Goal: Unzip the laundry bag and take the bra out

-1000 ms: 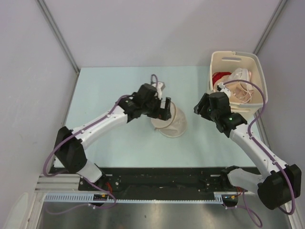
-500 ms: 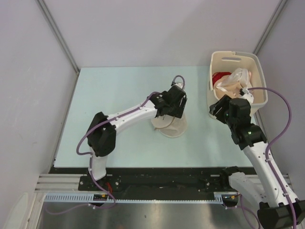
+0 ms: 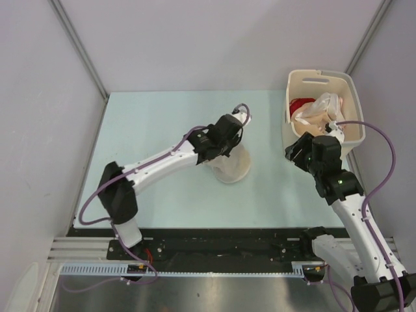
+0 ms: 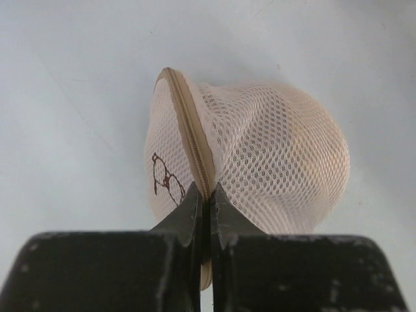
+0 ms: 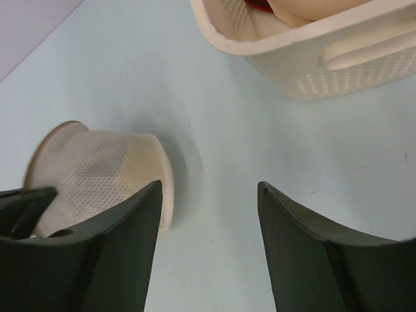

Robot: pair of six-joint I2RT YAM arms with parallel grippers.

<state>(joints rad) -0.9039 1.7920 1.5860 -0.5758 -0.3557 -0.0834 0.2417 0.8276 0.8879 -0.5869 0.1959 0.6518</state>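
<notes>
The laundry bag (image 3: 234, 166) is a round cream mesh pouch on the pale table, right of centre. In the left wrist view the laundry bag (image 4: 273, 162) shows its tan zip rim facing up and a small eyeglasses print on its left half. My left gripper (image 3: 218, 151) (image 4: 208, 195) is shut on that zip rim at the bag's near edge. My right gripper (image 3: 294, 151) (image 5: 209, 188) hovers open and holds nothing, to the right of the laundry bag (image 5: 97, 172). The bra is hidden.
A cream plastic basket (image 3: 322, 77) (image 5: 312, 65) stands at the back right, with a pale pink garment (image 3: 320, 106) and a red cloth (image 3: 299, 104) inside. Grey walls close in the table's left, back and right sides.
My left gripper has closed on the bag's zip rim after shifting over the bag. The right arm drew back toward the basket, then held still.
</notes>
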